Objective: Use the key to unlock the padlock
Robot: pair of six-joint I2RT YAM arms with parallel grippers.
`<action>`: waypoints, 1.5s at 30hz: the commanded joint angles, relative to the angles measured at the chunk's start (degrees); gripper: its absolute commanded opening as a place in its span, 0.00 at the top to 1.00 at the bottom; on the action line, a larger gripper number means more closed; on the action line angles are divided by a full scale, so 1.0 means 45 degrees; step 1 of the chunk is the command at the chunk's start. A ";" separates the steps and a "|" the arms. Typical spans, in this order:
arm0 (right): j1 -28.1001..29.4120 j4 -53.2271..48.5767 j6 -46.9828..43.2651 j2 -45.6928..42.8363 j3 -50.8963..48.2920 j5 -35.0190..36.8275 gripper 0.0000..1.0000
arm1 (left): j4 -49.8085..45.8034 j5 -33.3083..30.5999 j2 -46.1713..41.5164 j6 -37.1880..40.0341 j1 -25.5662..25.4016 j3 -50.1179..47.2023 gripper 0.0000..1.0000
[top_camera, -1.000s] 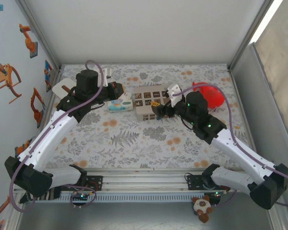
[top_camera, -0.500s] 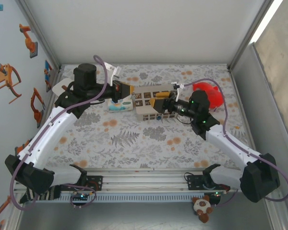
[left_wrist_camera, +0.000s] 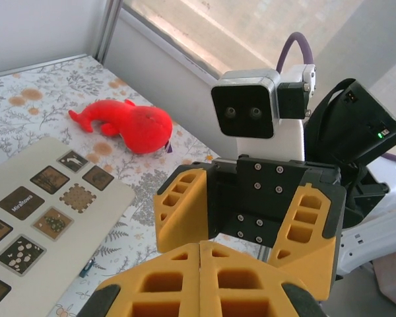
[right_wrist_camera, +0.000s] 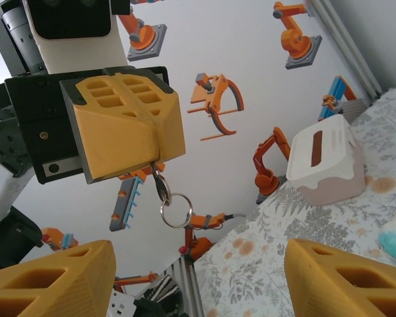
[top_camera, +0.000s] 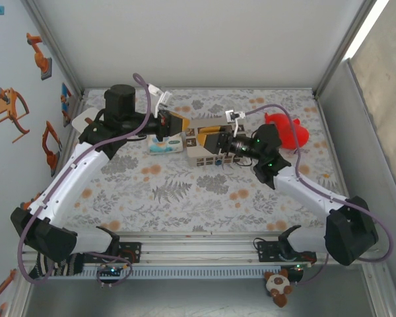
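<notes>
My left gripper [top_camera: 179,124] is shut on the key [right_wrist_camera: 158,183], held up above the table. In the right wrist view the left gripper [right_wrist_camera: 156,154] pinches the key by its blade end, and a metal ring [right_wrist_camera: 175,207] hangs below it. My right gripper [top_camera: 208,139] faces it from the right, open, its yellow fingers [right_wrist_camera: 51,277] wide apart below the ring and touching nothing. The left wrist view looks over the shut left gripper [left_wrist_camera: 201,247] straight at the open right gripper [left_wrist_camera: 246,218]. The padlock is on the front side of the beige box.
A flat beige box with picture tiles [top_camera: 206,140] lies under both grippers. A red plush toy [top_camera: 288,129] is at the back right, a tissue pack [top_camera: 165,145] lies left of the box, and a white container [right_wrist_camera: 325,158] stands near the left wall.
The right arm has swung left and turned its gripper toward the left gripper, its jaws narrowing a little. The left gripper has moved right with the key.
</notes>
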 commanded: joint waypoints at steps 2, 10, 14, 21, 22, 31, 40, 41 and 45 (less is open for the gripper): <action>0.0511 0.0524 0.0018 0.0494 0.0794 0.0090 0.34 | -0.0067 0.0387 0.0032 0.0319 0.0040 0.0488 1.00; 0.0949 0.0525 -0.0048 0.1078 0.1500 0.0140 0.44 | -0.0249 0.0411 -0.0023 0.0316 0.0040 0.0484 1.00; 0.0994 0.0524 -0.0042 0.1119 0.1594 0.0253 0.49 | -0.0302 0.0411 -0.0064 0.0351 0.0040 0.0466 1.00; 0.0984 0.0487 -0.0041 0.1080 0.1751 0.0492 0.59 | -0.0351 0.0587 -0.0083 0.0409 0.0040 0.0412 1.00; 0.0994 0.0466 -0.0043 0.1063 0.1761 0.0502 0.61 | -0.0380 0.0587 -0.0104 0.0431 0.0040 0.0386 1.00; 0.0992 0.0233 -0.0098 0.1007 0.1625 0.0532 0.77 | -0.0382 0.0494 -0.0123 0.0395 0.0040 0.0349 1.00; 0.0969 0.0114 -0.0195 0.0773 0.1404 0.0629 0.82 | -0.0380 0.0198 -0.0143 0.0338 0.0040 0.0363 1.00; 0.0981 0.0078 -0.0203 0.0753 0.1384 0.0632 0.82 | -0.0367 0.0187 -0.0141 0.0321 0.0040 0.0367 1.00; 0.0985 0.0009 -0.0207 0.0729 0.1363 0.0612 0.83 | -0.0271 0.0162 -0.0121 0.0239 0.0040 0.0364 1.00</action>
